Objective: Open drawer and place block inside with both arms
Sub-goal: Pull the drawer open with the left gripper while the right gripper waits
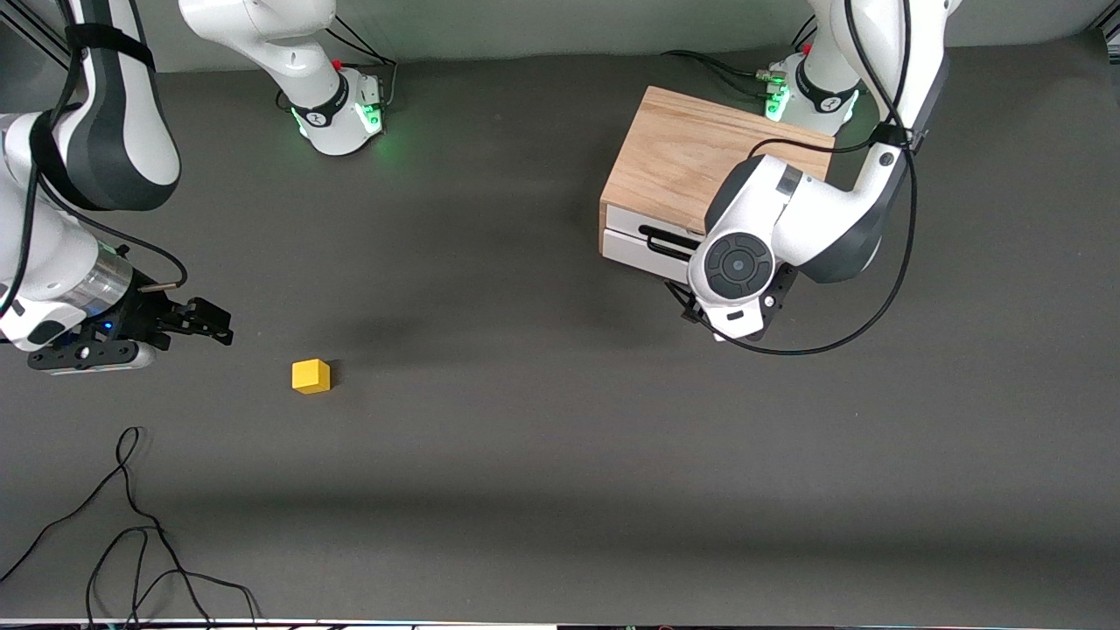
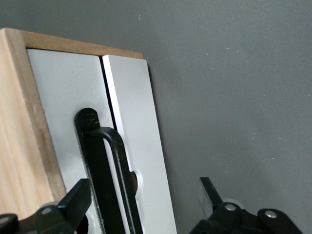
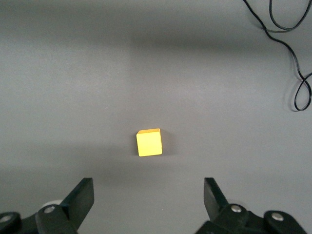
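The light-wood cabinet stands toward the left arm's end of the table. Its white drawer faces the front camera and sits about level with the cabinet's face. My left gripper is right in front of it, open, with the black bar handle between its fingers and untouched. The small yellow block lies on the dark table toward the right arm's end. My right gripper hovers high above the table near it, open and empty, the block well below its fingertips.
Loose black cables trail over the table's front corner at the right arm's end. The green-lit arm bases stand along the table's farthest edge. Bare dark table lies between block and cabinet.
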You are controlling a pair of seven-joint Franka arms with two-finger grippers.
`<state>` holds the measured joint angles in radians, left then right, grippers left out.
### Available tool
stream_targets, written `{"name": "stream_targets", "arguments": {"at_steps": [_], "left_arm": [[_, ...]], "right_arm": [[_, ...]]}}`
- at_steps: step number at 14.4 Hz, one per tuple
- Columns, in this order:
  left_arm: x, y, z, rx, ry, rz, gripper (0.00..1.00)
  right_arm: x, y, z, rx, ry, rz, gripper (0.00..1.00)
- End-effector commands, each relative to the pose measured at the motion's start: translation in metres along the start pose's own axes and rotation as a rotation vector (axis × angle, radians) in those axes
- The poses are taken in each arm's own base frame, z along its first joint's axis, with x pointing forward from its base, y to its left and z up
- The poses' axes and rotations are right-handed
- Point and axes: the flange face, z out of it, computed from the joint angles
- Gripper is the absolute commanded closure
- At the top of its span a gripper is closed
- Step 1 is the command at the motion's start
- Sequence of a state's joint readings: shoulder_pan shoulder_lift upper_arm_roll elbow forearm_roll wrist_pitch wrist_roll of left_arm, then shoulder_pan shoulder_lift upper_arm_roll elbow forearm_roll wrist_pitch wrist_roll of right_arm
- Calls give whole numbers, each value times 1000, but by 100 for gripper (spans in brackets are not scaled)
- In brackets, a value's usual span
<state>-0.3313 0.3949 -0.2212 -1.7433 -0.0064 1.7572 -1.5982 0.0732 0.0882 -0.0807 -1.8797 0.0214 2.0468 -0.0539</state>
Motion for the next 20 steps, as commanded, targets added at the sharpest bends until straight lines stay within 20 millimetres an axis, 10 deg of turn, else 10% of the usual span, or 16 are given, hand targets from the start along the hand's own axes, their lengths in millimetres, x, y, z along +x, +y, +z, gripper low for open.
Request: {"name": "stream_targets", "arguments": {"at_steps": [1, 7, 10, 20], "left_arm": [[-2, -6, 13, -3, 29, -6, 2], [-15, 2, 51, -5, 32, 26, 13], [-10, 4, 44, -18, 40, 95, 100], [-5, 24, -28, -144, 45, 99, 100]], "right_arm": [[2, 0, 2, -12, 17, -30, 0], [1, -1, -2, -11, 15, -31, 0], [1, -1, -2, -11, 15, -31, 0], [4, -2, -5, -12, 21, -51, 0]]}}
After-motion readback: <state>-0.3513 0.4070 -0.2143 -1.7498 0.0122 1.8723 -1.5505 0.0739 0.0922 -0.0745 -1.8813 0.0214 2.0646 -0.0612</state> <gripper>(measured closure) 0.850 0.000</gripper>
